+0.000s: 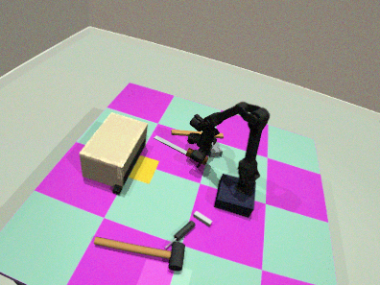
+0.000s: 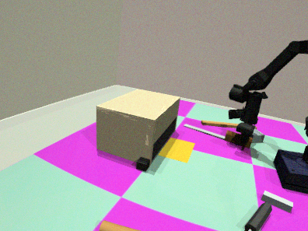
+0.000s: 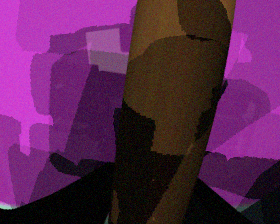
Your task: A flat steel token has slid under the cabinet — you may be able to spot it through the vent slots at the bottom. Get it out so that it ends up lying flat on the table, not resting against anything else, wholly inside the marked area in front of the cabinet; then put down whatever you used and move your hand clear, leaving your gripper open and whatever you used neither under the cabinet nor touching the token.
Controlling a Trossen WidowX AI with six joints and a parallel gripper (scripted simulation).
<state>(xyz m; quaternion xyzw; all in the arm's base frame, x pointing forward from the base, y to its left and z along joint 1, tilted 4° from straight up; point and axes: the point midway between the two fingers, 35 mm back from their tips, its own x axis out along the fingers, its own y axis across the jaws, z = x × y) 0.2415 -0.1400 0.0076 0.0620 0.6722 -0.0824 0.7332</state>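
The cabinet (image 1: 112, 138) (image 2: 124, 133) stands at the left, with a dark opening low along its front. The yellow marked area (image 1: 145, 169) (image 2: 180, 151) lies in front of it. The steel token is not visible in any view. My gripper (image 1: 199, 161) (image 2: 243, 142) is low over the table, right of the marked area, shut on the brown handle (image 3: 175, 75) of a long tool. The tool's thin pale metal blade (image 1: 170, 145) (image 2: 204, 131) points from the gripper toward the cabinet side and ends short of the cabinet. Whether the blade touches the table I cannot tell.
A wooden stick or handle (image 1: 181, 132) (image 2: 214, 123) lies behind the gripper, with a grey piece (image 2: 257, 135) beside the gripper. A white block (image 1: 202, 218) (image 2: 277, 201), a dark-handled screwdriver (image 1: 184, 230) (image 2: 260, 217) and a hammer (image 1: 130, 248) lie toward the front.
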